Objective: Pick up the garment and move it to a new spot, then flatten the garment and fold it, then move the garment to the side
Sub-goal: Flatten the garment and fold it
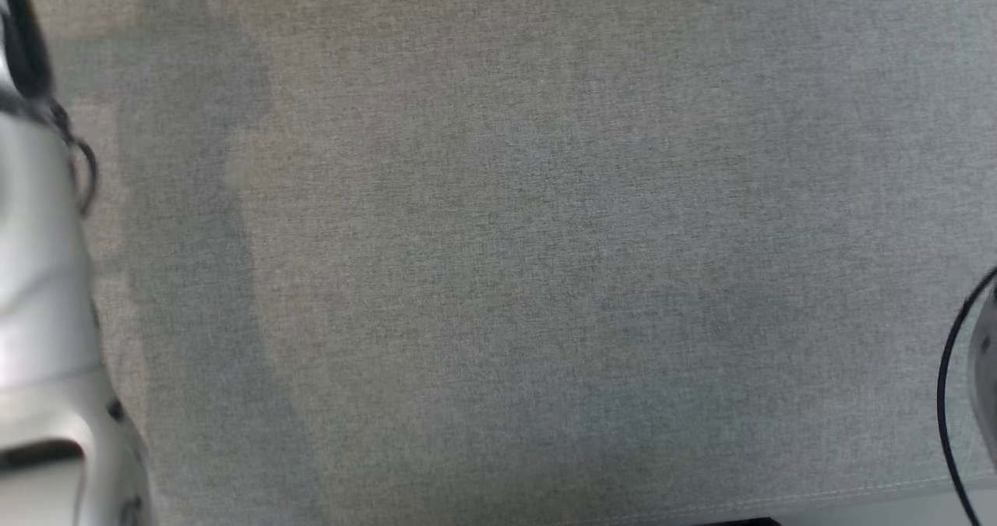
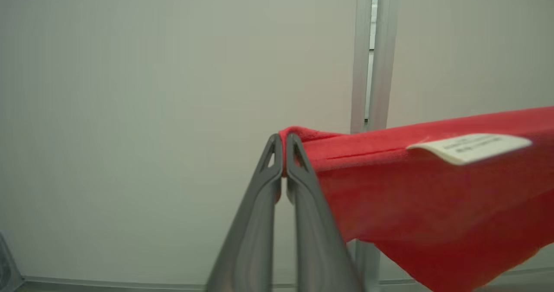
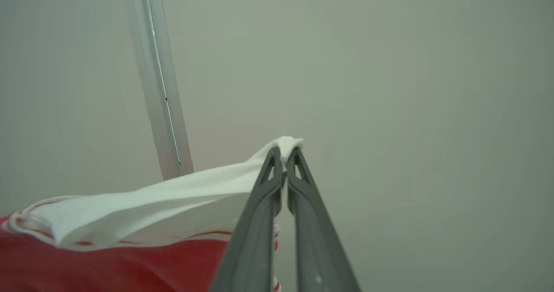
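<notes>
Left gripper tight on garment

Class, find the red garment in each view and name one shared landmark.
Head view: grey surface, pale forearm at left.
Left wrist view: garment at right, corner pinched by left gripper.
Right wrist view: garment lower left, pinched by right gripper.
Wrist views share: pale wall strip.

Head view: blurred only at the left arm. Pale forearm cut by left edge. Dark cable cut by right edge.
Left wrist view: garment runs off right and bottom edges. Label print too blurred to read.
Fabric pinched inside left claw and right claw is hidden by the fingers.
Right wrist view: garment cut off at left and bottom.
</notes>
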{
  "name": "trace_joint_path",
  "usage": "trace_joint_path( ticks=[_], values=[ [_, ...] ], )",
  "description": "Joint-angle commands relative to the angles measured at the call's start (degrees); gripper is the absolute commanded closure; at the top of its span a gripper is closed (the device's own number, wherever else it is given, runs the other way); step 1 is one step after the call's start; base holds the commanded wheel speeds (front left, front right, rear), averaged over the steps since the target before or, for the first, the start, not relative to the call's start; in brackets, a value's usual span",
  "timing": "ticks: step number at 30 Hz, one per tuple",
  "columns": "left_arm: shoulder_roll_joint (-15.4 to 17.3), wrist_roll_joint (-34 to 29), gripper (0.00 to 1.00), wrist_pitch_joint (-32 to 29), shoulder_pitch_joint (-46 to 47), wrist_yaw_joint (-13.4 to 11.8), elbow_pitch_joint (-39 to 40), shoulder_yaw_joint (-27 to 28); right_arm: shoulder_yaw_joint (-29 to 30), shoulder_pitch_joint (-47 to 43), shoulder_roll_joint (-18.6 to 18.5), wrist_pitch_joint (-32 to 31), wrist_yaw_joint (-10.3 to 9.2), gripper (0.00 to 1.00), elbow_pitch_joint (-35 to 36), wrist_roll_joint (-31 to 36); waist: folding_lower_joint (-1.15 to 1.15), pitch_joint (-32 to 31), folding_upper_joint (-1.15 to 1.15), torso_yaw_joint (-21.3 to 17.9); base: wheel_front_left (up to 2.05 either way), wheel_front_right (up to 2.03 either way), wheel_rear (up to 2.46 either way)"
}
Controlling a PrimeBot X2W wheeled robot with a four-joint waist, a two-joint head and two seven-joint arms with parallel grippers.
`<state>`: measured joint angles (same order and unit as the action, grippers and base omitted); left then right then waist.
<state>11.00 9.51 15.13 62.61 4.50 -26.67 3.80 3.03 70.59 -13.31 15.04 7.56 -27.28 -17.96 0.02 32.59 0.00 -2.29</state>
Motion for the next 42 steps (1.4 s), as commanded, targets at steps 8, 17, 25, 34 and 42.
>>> trace_joint_path(
  ticks=[8,17,25,34,42],
  values=[
    [-5.6,-0.3,1.00,0.0,-22.6,0.6,-1.0,5.7,0.4,-22.9,-0.9,0.2,-0.19,1.00,4.8,-8.9,-0.02,-3.4,0.00,-0.2,0.00,0.00,0.00],
    [-7.6,2.8,1.00,0.0,-37.9,0.5,-3.1,7.9,-1.9,-43.1,-0.1,0.2,-0.20,1.00,2.4,-12.4,-0.02,-9.9,0.00,-0.9,0.00,0.00,0.00],
    [-7.7,7.4,1.00,0.0,-47.0,-1.6,-4.1,4.7,-4.2,-54.0,1.1,0.2,-0.19,1.00,0.4,-12.7,-0.02,-17.7,0.00,-1.2,0.00,0.00,0.00],
    [-7.7,9.9,1.00,0.0,-57.9,-2.8,-5.6,4.0,-7.0,-64.1,1.5,0.2,-0.19,1.00,-1.7,-14.1,-0.02,-28.3,0.00,-0.5,0.00,0.00,0.00],
    [-7.7,11.6,1.00,0.0,-63.3,-4.0,-5.4,3.6,-8.6,-69.5,1.1,0.2,-0.19,1.00,-1.8,-15.5,-0.02,-32.5,0.00,-0.1,0.00,0.00,0.00]
  ],
)
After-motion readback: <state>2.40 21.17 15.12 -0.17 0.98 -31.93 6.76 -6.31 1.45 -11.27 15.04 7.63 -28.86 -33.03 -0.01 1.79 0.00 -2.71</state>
